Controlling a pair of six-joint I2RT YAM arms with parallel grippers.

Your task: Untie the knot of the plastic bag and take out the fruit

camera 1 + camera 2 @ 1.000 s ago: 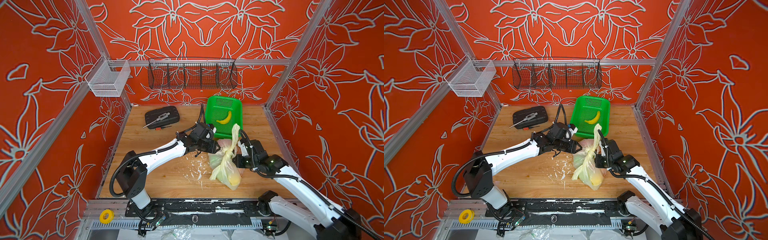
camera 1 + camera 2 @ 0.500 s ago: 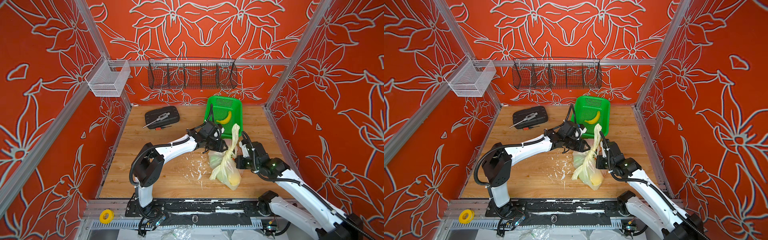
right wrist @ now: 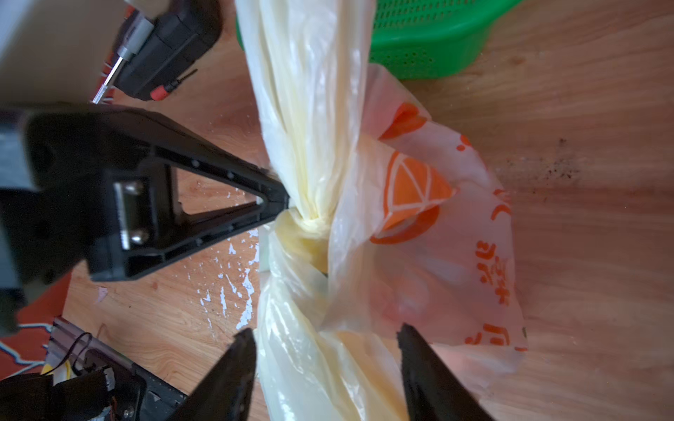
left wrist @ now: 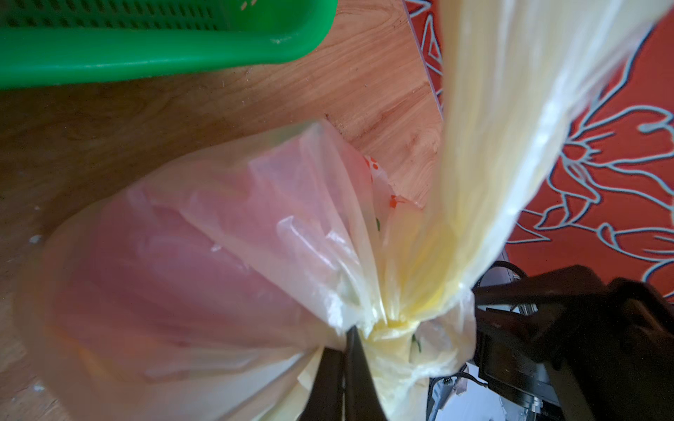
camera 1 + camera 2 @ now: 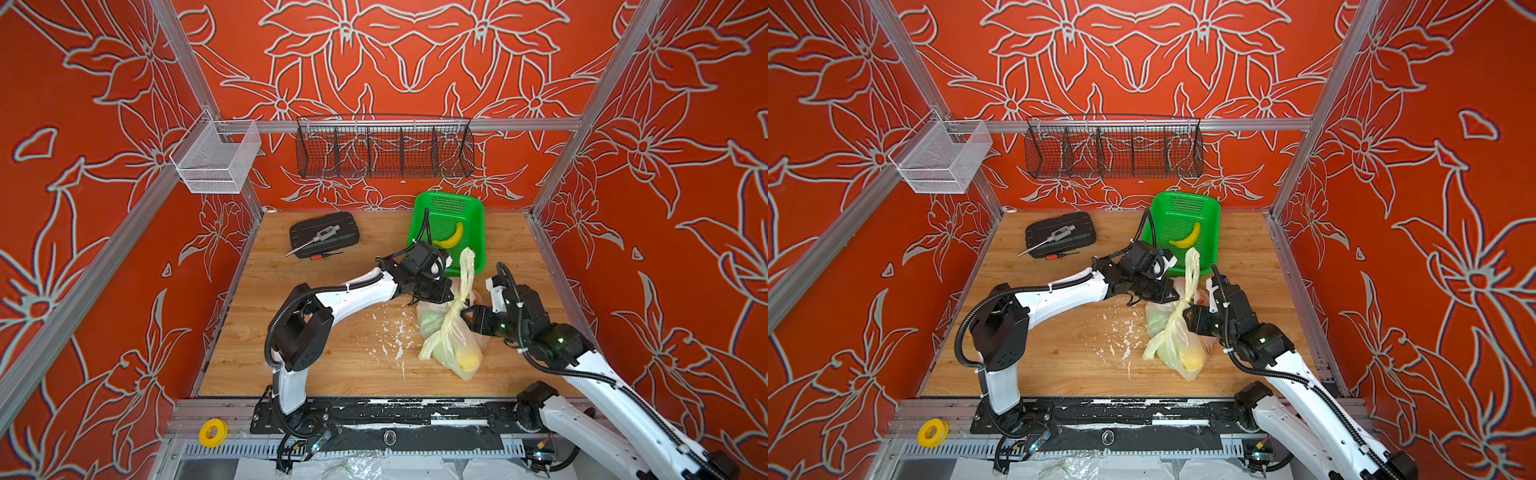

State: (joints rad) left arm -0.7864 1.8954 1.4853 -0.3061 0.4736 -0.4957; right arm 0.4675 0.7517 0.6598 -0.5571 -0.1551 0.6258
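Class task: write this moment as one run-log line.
left gripper: shut on knot | right gripper: open, straddling bag | knot: tied | fruit: inside bag

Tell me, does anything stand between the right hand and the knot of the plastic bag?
Nothing visible does. The right hand is open around a twisted handle of the plastic bag, next to the knot. The left hand pinches the knot from the opposite side, outside that path.
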